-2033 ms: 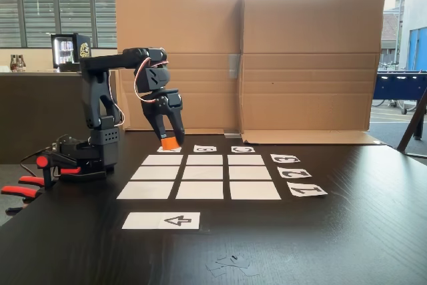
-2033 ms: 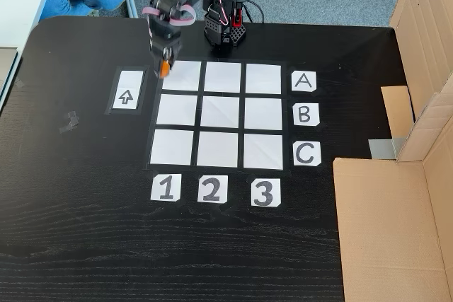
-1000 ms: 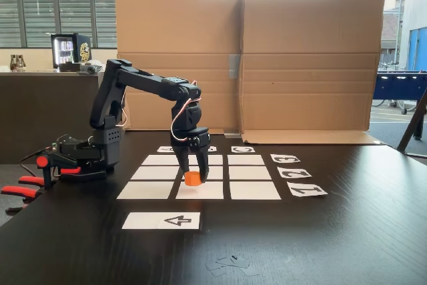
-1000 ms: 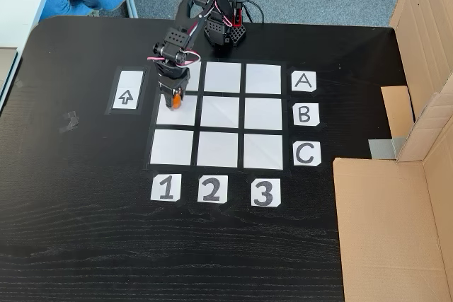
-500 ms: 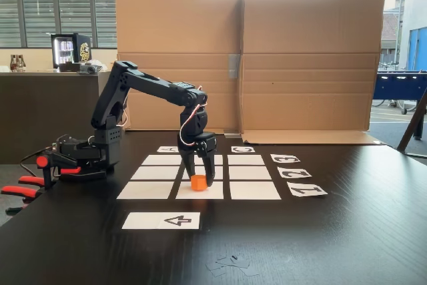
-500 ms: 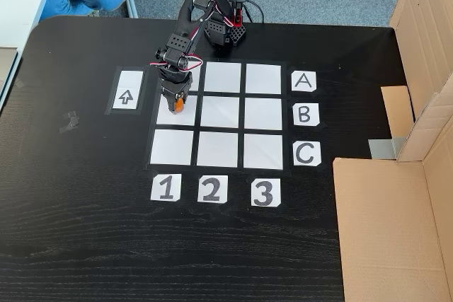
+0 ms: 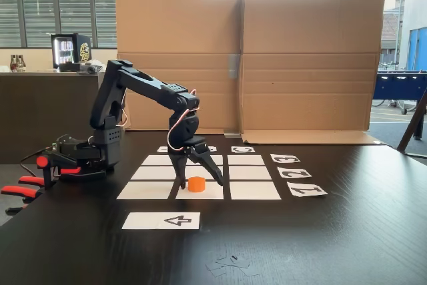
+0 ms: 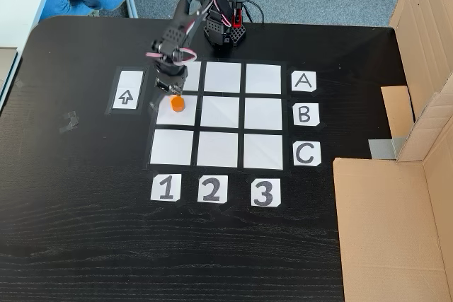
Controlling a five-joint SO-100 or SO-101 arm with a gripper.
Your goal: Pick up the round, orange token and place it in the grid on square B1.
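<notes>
The orange token [image 8: 177, 104] [image 7: 196, 184] stands upright on square B1 [image 8: 187, 115] [image 7: 211, 193], the middle rectangle of the grid's [image 8: 221, 112] [image 7: 250, 173] column 1. In both fixed views my gripper [image 7: 200, 183] [image 8: 172, 95] is open. Its two black fingers are spread wide to either side of the token, low over the paper, and do not grip it. The arm reaches out from its base [image 8: 225, 33] at the table's edge on row A's side.
A long white strip with a black arrow [image 8: 125, 97] [image 7: 161, 220] lies just beyond column 1. Lettered and numbered labels [image 8: 303, 114] border the grid. A cardboard wall [image 7: 300, 58] [image 8: 396, 217] stands past column 3. Red clamps [image 7: 23, 185] sit by the base.
The gripper carried the token from over the edge of square A1 to square B1, lowered it, then opened. The token now stands free on the square.
</notes>
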